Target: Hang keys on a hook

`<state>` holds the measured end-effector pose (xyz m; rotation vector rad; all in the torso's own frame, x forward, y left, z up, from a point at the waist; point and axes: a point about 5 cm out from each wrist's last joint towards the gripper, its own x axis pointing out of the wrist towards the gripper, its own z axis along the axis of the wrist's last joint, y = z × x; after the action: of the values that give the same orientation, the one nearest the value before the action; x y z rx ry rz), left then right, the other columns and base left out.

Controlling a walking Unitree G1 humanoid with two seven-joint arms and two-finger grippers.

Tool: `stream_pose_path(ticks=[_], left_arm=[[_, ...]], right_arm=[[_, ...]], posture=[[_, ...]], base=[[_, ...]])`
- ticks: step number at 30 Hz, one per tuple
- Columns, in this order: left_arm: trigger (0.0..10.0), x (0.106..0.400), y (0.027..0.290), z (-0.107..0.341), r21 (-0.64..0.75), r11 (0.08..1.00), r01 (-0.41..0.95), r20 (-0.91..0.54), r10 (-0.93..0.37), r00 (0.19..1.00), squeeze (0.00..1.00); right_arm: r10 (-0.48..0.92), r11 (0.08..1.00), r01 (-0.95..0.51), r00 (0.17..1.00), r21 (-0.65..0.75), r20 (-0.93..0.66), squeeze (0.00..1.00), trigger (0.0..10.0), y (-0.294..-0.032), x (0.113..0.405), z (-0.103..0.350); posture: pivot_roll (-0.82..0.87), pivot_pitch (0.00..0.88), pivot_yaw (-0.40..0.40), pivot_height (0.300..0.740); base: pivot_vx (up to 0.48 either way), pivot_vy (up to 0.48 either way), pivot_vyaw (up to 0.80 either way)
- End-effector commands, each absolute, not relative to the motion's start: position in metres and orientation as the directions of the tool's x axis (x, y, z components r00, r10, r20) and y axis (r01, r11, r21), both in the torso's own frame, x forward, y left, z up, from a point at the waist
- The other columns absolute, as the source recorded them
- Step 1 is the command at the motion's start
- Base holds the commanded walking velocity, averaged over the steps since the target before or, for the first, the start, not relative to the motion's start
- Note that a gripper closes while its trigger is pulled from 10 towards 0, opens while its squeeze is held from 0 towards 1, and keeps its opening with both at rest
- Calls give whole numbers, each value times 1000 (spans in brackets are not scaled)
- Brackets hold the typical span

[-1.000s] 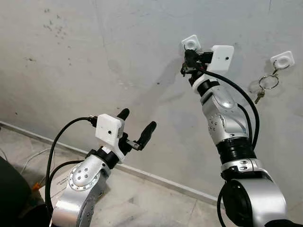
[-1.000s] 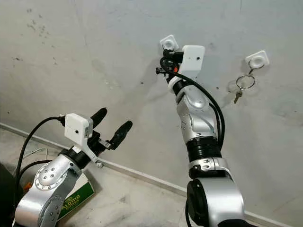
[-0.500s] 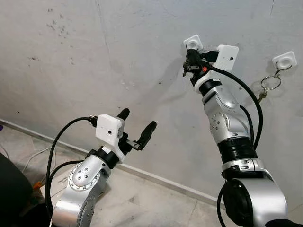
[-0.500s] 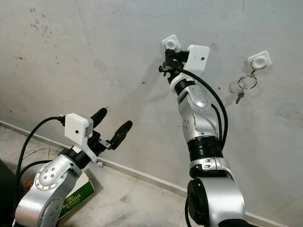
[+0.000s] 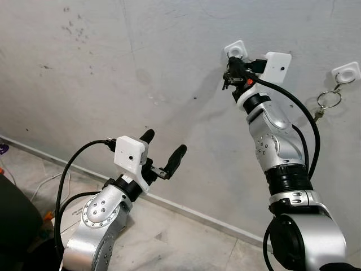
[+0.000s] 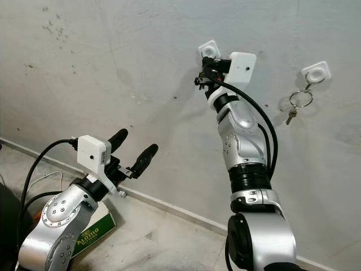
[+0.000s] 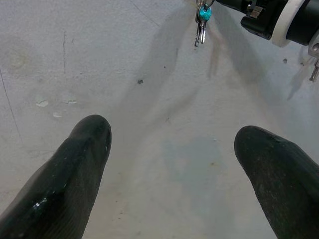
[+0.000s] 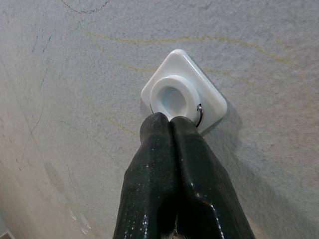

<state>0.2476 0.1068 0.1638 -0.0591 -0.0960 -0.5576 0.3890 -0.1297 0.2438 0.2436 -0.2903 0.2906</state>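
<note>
A white square hook (image 8: 182, 98) is stuck high on the grey wall. My right gripper (image 8: 169, 121) is raised to it, fingers shut, tips just under its round knob. A thin metal key ring (image 8: 200, 115) shows at the tips, against the knob's edge. In the left wrist view the keys (image 7: 201, 22), one with a teal head, dangle below the right gripper (image 5: 232, 68). Whether the ring sits over the knob I cannot tell. My left gripper (image 5: 164, 143) is held low and to the left, open and holding nothing.
A second white hook (image 5: 346, 71) farther right on the wall carries another ring with a key (image 5: 325, 101). On the floor by the baseboard lie a box with a green label (image 6: 90, 234), cables (image 5: 51, 180) and a dark object (image 5: 14, 226).
The whole view has shifted slightly. My right gripper stays at the hook with the keys, its forearm a little straighter. The left arm has not moved.
</note>
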Motion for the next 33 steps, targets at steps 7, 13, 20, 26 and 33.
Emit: stream_pose_path(ticks=[7,13,20,26,33], left_arm=[[10000,249,107,163,-35,849,528,96,-523,847,0],[10000,249,107,163,-33,851,524,97,-519,849,0],[10000,249,108,163,-24,854,520,95,-516,852,0],[10000,250,108,163,-23,856,517,97,-513,853,0],[10000,250,108,163,-22,855,519,99,-514,852,0]], right_arm=[[149,953,-230,922,198,356,0,10000,-151,387,257],[203,959,-260,906,110,372,0,10000,-145,381,258],[278,953,-302,884,5,375,0,10000,-137,374,257],[263,962,-273,886,-29,381,0,10000,-138,371,258],[263,962,-272,892,-27,368,0,10000,-138,369,254]], posture=[[110,39,21,740],[110,39,21,740],[110,39,21,740],[111,38,20,740],[110,30,21,740]], base=[[0,0,0],[0,0,0],[0,0,0],[0,0,0],[0,0,0]])
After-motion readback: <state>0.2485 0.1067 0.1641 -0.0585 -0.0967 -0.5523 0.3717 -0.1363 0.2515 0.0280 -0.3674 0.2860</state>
